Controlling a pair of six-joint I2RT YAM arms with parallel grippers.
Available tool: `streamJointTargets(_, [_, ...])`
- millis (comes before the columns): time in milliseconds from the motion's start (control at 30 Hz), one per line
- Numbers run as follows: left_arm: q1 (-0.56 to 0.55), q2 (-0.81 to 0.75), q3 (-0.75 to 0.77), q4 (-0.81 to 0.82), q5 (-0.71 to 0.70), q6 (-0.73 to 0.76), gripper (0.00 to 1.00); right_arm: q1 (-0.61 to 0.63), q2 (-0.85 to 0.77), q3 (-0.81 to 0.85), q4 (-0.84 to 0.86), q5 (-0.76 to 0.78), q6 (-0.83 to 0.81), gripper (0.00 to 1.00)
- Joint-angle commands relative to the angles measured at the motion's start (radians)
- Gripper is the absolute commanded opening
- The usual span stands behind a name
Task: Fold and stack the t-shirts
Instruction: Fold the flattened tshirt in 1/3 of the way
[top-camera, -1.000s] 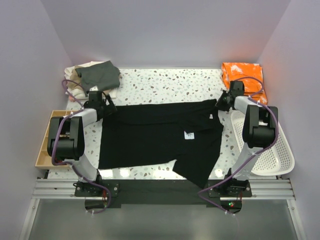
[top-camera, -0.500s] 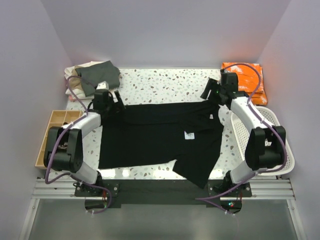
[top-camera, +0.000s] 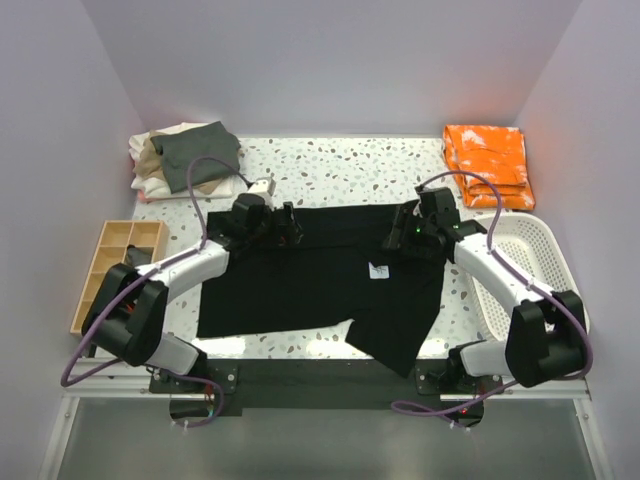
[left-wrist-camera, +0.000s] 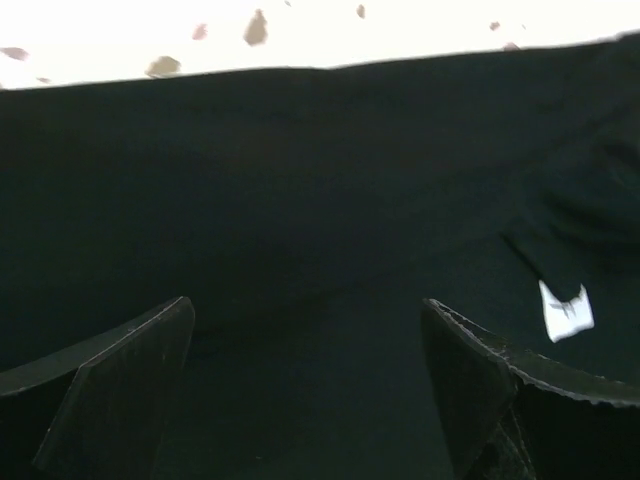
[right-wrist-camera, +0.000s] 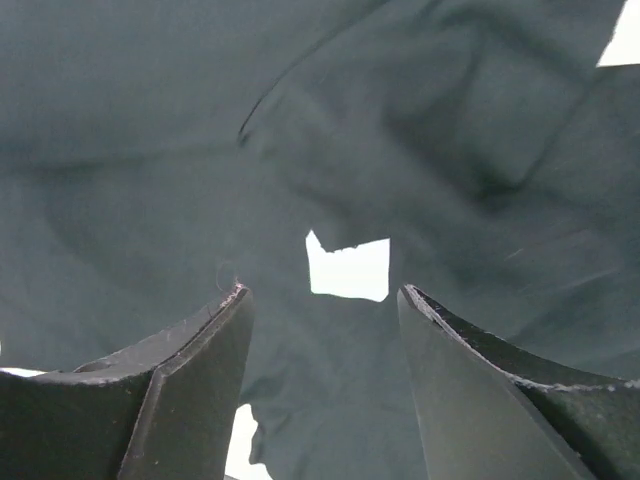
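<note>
left gripper (top-camera: 286, 222): fingers spread wide and empty. It hangs over the far band of the black t-shirt (top-camera: 300, 285). Dark cloth fills everything beneath it, and the white label (left-wrist-camera: 565, 310) lies ahead and to its right.
right gripper (top-camera: 400, 232): jaws parted with nothing between them. The label sits on the cloth straight ahead of its fingertips.
just changed: a second ago the right gripper was pressed shut at the shirt's far right corner. It has let go, and both arms have swung inward from the outer ends of that far edge.
black t-shirt: lies flat on the table (top-camera: 330, 170), under both grippers.
folded t-shirts (top-camera: 185, 155): stacked well beyond the left gripper, off to its left.
meaning: the spreading looks finished. A fold grasp probably comes next, and stacking is not yet done.
</note>
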Motion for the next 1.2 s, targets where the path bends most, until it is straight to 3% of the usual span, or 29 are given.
streamJointTargets(0, [-0.082, 0.008, -0.011, 0.086, 0.07, -0.033, 1.0, 0.046, -0.071, -0.037, -0.011, 0.062, 0.057, 0.64])
streamJointTargets(133, [-0.161, 0.058, 0.018, 0.123, 0.101, -0.064, 1.0, 0.046, -0.152, -0.02, -0.089, 0.265, 0.039, 0.68])
streamJointTargets(367, [-0.268, 0.225, 0.11, 0.201, 0.165, -0.113, 1.0, 0.045, -0.15, 0.063, -0.137, 0.402, 0.017, 0.71])
streamJointTargets(533, [-0.348, 0.307, 0.215, 0.212, 0.173, -0.144, 0.99, 0.042, -0.127, 0.086, -0.131, 0.427, 0.002, 0.72])
streamJointTargets(700, [-0.371, 0.401, 0.285, 0.252, 0.17, -0.183, 0.84, 0.025, -0.122, 0.084, -0.12, 0.43, -0.002, 0.73])
streamJointTargets(1167, [-0.408, 0.534, 0.385, 0.255, 0.199, -0.243, 0.76, -0.059, -0.114, 0.078, -0.097, 0.387, -0.029, 0.75])
